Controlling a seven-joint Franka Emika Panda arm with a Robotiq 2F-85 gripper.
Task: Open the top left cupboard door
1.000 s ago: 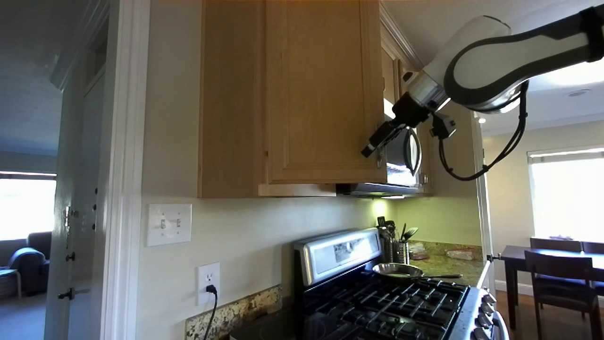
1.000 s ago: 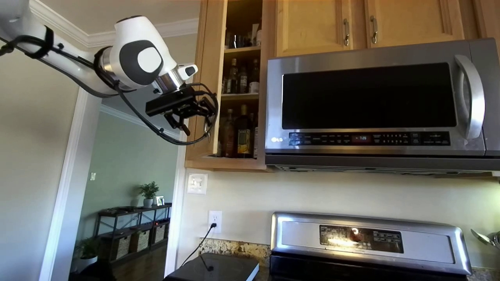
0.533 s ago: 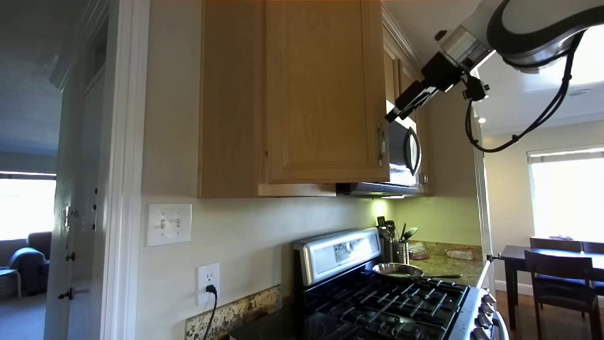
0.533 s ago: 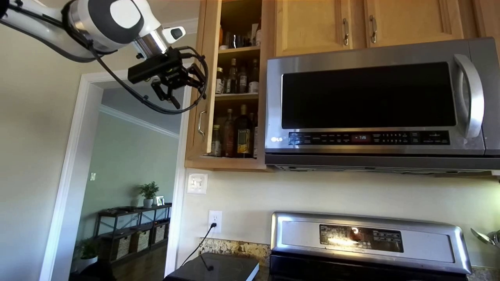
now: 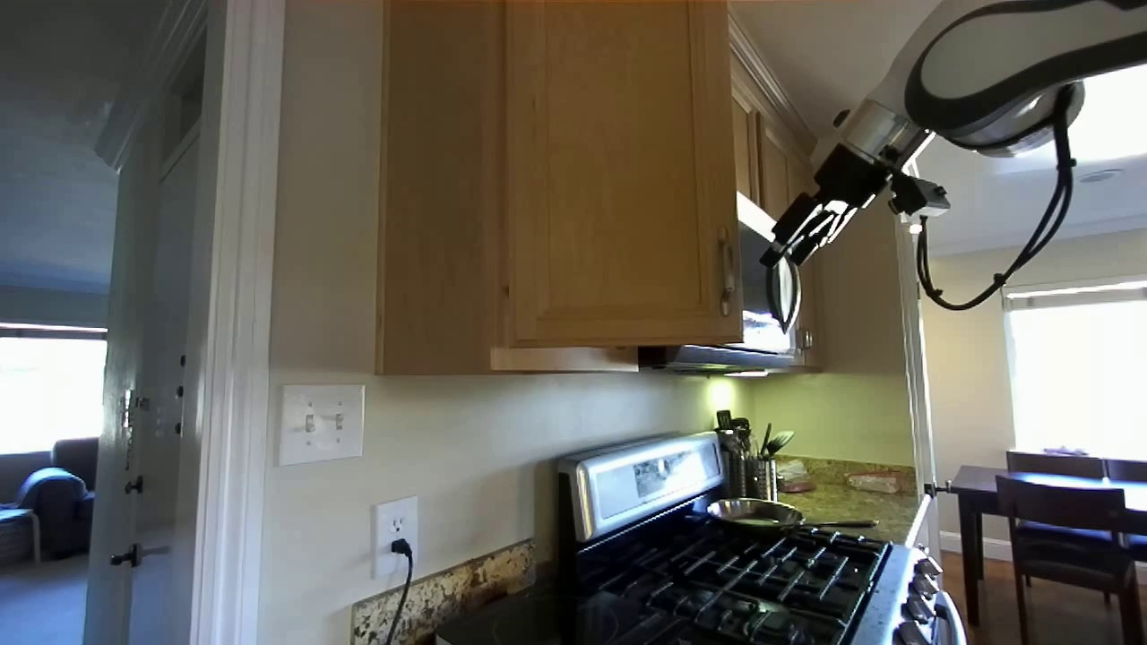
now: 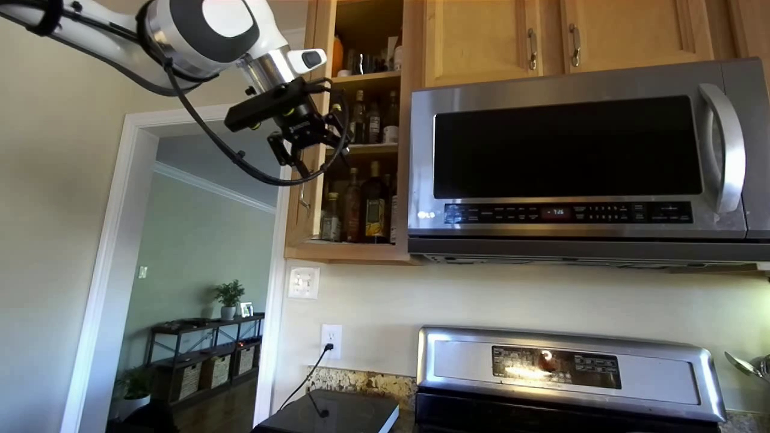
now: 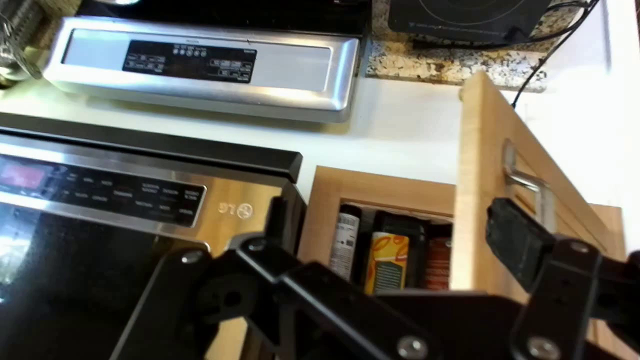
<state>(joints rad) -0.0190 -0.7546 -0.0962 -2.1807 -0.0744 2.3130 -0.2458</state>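
Arm [image 6: 227,18] enters at the upper left in an exterior view, wrist sloping down to the right; gripper [image 6: 323,166] in the upper half of that frame, left of centre; its fingers [image 7: 515,240] spread well apart, a broad gap between. Cupboard door [image 5: 618,179], tall and pale, at upper middle in an exterior view; standing partly open; its handle [image 5: 726,273] near the lower right corner, fingertips to the right of it in that frame; in the wrist view the door's edge shows between the fingers, right of centre; whether anything touches, cannot tell.

Against half a second ago: gripper lower and further right in both exterior views; door a touch wider ajar; against one second ago, handle now in plain sight, fingers partly over it then.

Counts: one microwave [image 6: 568,147], upper right in an exterior view; two shorter doors [image 6: 484,42] above it, one handle each; two shelf boards [image 6: 373,80] behind the tall door; bottles [image 6: 375,207], at least three on the lowest level, full number hidden; one stove [image 5: 659,484], lower middle; one pan [image 5: 754,512] on it; one switch plate [image 5: 323,439] with two switches [image 5: 309,424]; one wall socket [image 5: 389,528], one plug [image 5: 401,548] in it; three baskets [image 6: 216,371], lower left; two plants [image 6: 228,293].
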